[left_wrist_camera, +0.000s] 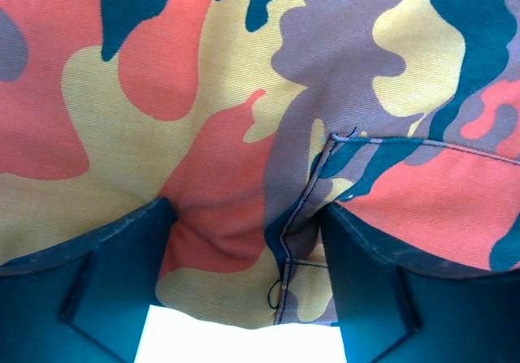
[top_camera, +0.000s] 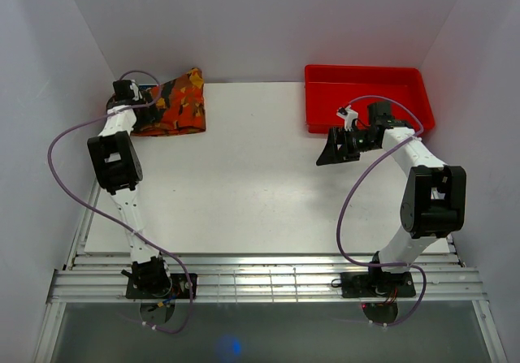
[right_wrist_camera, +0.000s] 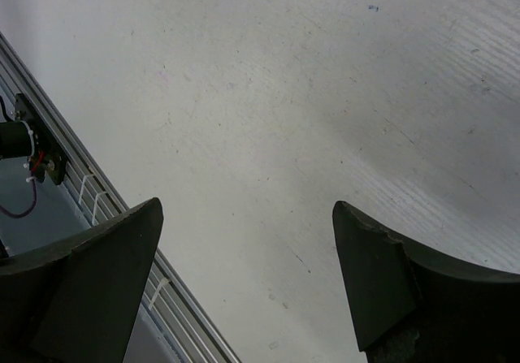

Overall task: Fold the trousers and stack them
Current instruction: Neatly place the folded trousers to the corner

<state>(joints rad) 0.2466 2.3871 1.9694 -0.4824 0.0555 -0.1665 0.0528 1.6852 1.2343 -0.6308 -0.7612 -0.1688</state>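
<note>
Right black two-finger gripper (top_camera: pixel 329 152) nearest, jaws wide apart, nothing inside, only bare white table top (top_camera: pixel 244 200) below. Plenty of free room there, across the middle and the near side. Just behind it, plain red plastic tray (top_camera: pixel 366 95) at the far right: easy to bump its front rim with a quick swing back. Farther off, left black gripper (left_wrist_camera: pixel 248 209), jaws apart too, right down at the folded orange, red, yellow and brown camouflage cloth trousers (top_camera: pixel 177 103) in the far left corner, with a seam and some cloth between the fingers, not squeezed. Might pinch only the top layer and pull the fold open on lifting. Might also drag the bundle against the left wall. Tight spot: white side wall (top_camera: pixel 41 95) close by, white back wall (top_camera: pixel 260 22) just behind. Best way out toward the middle.
</note>
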